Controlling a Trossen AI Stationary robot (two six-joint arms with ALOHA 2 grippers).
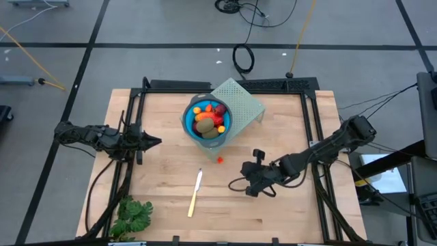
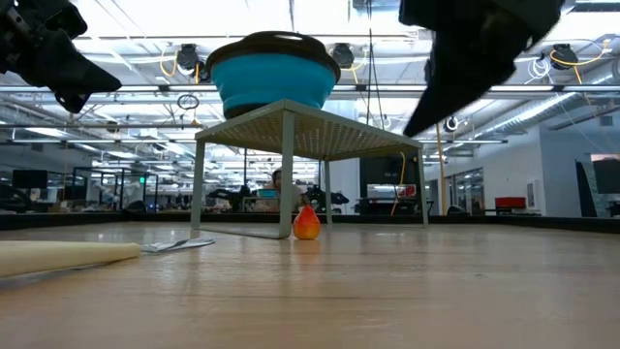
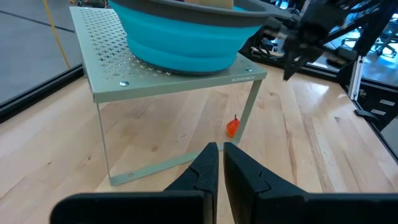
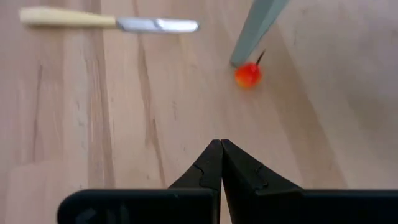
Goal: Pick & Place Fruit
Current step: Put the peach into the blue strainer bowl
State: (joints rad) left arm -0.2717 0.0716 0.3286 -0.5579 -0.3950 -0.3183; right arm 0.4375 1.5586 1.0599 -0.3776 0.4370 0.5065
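A blue bowl holding several toy fruit pieces stands on a pale green perforated stand at the table's far middle. One small orange-red fruit lies on the wood beside a leg of the stand, also seen in the right wrist view and the low view. My right gripper hovers shut above the table, to the right of and nearer than that fruit, holding nothing. My left gripper is shut and empty, left of the stand.
A knife with a cream handle lies on the table's near middle, left of my right gripper. A leafy green bunch sits at the near left corner. Black rails frame the table's left, right and far sides.
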